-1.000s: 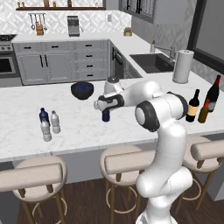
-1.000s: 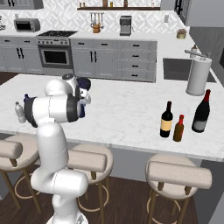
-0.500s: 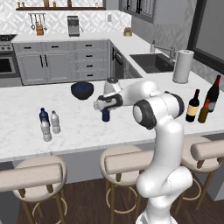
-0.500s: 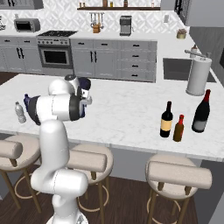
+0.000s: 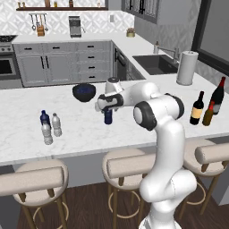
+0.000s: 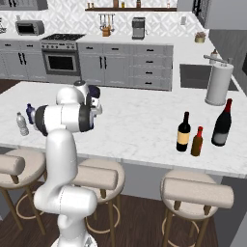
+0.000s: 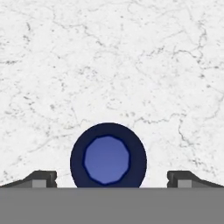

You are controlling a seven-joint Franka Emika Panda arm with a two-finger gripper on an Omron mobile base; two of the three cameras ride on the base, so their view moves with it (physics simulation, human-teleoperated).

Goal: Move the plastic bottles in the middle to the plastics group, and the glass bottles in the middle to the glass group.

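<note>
A small dark blue plastic bottle (image 5: 108,116) stands upright in the middle of the marble counter. My gripper (image 5: 105,106) hangs just above it, open. From above, its blue cap (image 7: 108,155) sits between my spread fingertips (image 7: 42,178), apart from both. The plastics group (image 5: 49,125) at the left holds a dark blue bottle (image 5: 44,117) and two clear ones. At the right, a black-necked wine bottle with a tan label (image 5: 197,108) stands beside the amber bottle (image 5: 208,113) and the red-necked wine bottle (image 5: 218,95). My arm hides the middle blue bottle in the right base view.
A dark blue bowl (image 5: 84,92) sits just behind and left of the gripper. A paper towel roll (image 5: 186,67) stands by the sink (image 5: 154,64) at the back right. Stools (image 5: 129,165) line the counter's near edge.
The hand has barely shifted over the blue bottle, and the jaws stay open. No bottle has moved.
</note>
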